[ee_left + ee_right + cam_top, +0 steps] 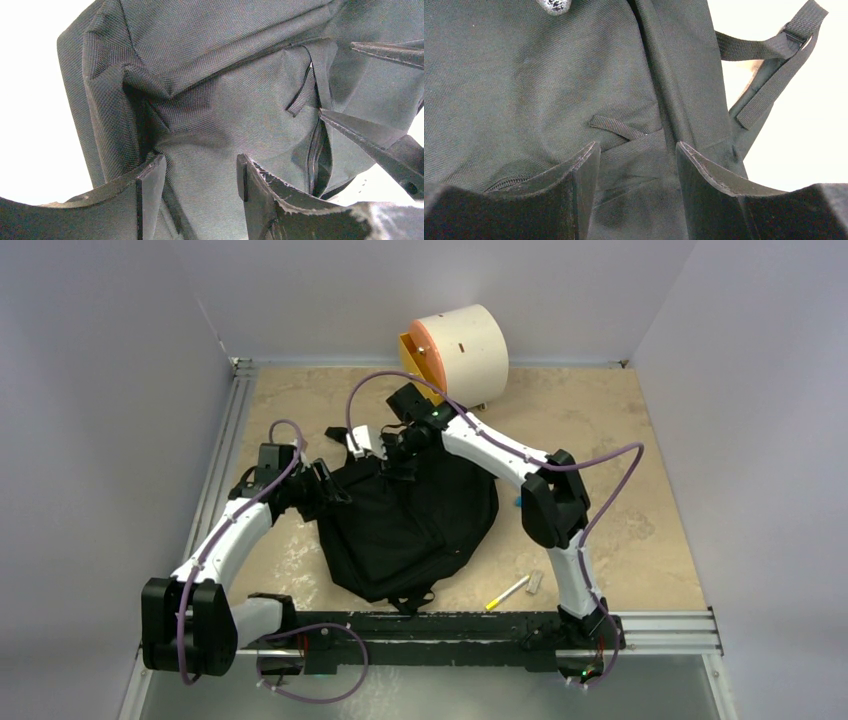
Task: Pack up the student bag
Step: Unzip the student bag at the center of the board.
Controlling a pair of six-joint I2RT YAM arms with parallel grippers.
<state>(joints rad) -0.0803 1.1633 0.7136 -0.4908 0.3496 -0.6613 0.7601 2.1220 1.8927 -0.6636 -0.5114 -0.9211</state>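
Student bag (405,525) lies mid-table, nearer the front edge. Left gripper (200,175): wrist view shows fabric bunched between its parted fingers, not gripped. Right gripper (636,165): closing on a fold by the zipper (504,184). Only the top view shows the cream drum (462,345) at the back edge, a pen (507,592) front right, the beige table (620,440) and grey walls.

The backpack (400,530) is matt black woven cloth, its coarse weave plain up close, with ribbed webbing straps (769,47). The table (620,440) looks like mottled beige stone, smooth and dull. The round box (465,345) is cream, matt, plastic-looking, with an orange front. The arms (490,450) wear glossy white shells and matt black joints, and the gripper fingers (150,195) look rough-edged.
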